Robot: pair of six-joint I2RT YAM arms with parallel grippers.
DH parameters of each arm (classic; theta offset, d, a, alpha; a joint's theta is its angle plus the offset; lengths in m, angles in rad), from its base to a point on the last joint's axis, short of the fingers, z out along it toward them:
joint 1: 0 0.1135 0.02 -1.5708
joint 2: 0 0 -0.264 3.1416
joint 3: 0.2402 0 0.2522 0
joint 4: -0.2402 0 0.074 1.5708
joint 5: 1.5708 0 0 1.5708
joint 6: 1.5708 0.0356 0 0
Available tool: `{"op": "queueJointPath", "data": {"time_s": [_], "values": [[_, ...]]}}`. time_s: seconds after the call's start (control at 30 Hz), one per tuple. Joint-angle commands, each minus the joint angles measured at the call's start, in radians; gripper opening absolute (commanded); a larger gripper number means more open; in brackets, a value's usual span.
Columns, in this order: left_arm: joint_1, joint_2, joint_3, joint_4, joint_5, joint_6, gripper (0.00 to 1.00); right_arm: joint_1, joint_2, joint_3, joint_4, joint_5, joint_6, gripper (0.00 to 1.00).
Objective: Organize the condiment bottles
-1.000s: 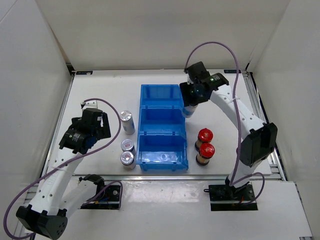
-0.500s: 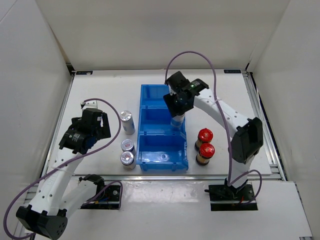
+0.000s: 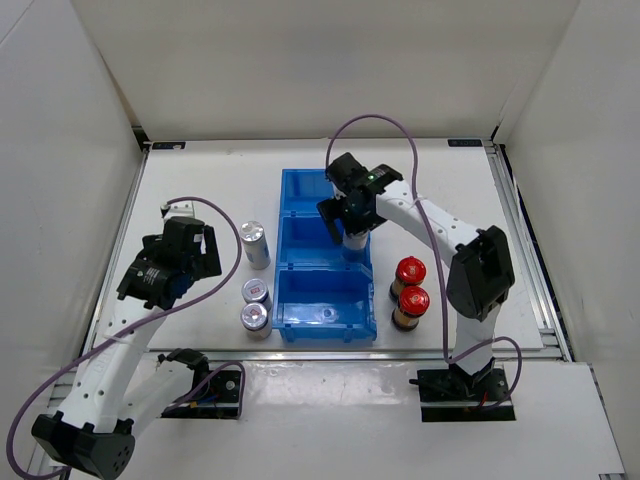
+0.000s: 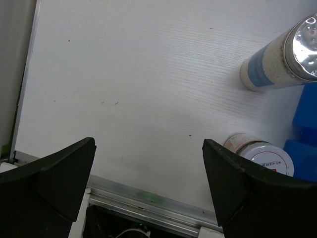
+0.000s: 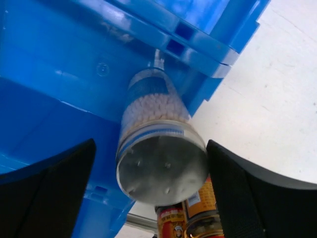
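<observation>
From above, right gripper (image 3: 347,225) over middle compartment of blue three-compartment plastic bin (image 3: 310,240), tall silver-capped pale-blue bottle (image 3: 355,245) upright inside, left wrist, left gripper (image 4: 148,148) spread wide over white table (image 4: 124,74), right wrist, gripper spread wide either side of that bottle

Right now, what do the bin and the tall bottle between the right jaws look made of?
Bin: hard moulded plastic, glossy blue; it shows soft highlights and moulded ribs and slots at the rim.
Bottle: clear body, plastic or glass, I cannot tell which; pale grains show through it below a blue label band.
Cap: dull silver, likely metal or metallised plastic, with small bright spots.
</observation>
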Motion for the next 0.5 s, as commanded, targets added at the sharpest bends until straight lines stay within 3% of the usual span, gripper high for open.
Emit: {"op": "queueJointPath", "data": {"time_s": [0.0, 0.13, 0.27, 0.47], "values": [[-0.004, -0.017, 0.008, 0.022, 0.007, 0.005, 1.00, 0.002, -0.068, 0.054, -0.008, 0.054, 0.024, 1.00], [-0.004, -0.017, 0.020, 0.022, -0.004, -0.005, 1.00, 0.002, -0.105, 0.119, -0.050, 0.077, 0.024, 1.00], [-0.004, 0.032, 0.057, 0.103, 0.094, 0.005, 1.00, 0.002, -0.139, 0.133, -0.059, 0.123, 0.024, 1.00], [-0.013, 0.291, 0.186, 0.220, 0.229, -0.041, 0.99, -0.020, -0.172, 0.133, -0.070, 0.133, -0.011, 1.00]]}}
